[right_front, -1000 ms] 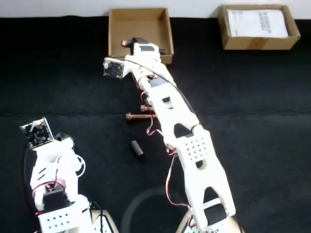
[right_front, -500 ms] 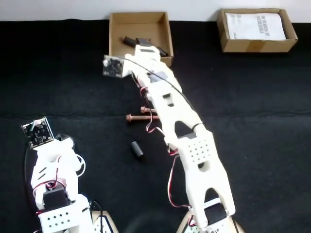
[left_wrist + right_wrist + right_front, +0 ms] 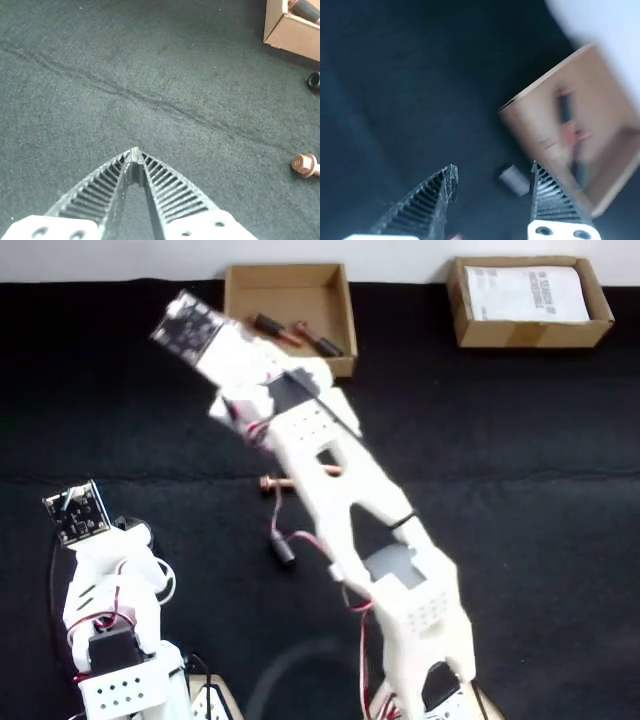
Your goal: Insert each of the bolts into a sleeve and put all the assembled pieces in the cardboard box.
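Observation:
The cardboard box [image 3: 240,310] stands at the table's far edge with two assembled pieces [image 3: 275,328] [image 3: 320,341] lying in it. My right arm [image 3: 330,470] stretches up the table to just left of the box's front. Its gripper [image 3: 492,172] is open and holds nothing; a black sleeve [image 3: 512,180] lies on the cloth beyond its tips, beside the box [image 3: 570,125]. A copper bolt [image 3: 268,482] and another black sleeve [image 3: 284,548] lie mid-table, partly under that arm. My left gripper [image 3: 135,154] is shut and empty, low at the near left; its view takes in a bolt head [image 3: 304,165].
A second cardboard box [image 3: 530,300] holding a printed sheet stands at the far right. The black cloth has a long crease [image 3: 150,97] across it. My left arm [image 3: 100,590] sits folded at the near left corner. Open cloth lies to the right.
My right gripper has let an assembled piece go into the cardboard box, then lifted and swung left, away from the box. The left arm has not moved.

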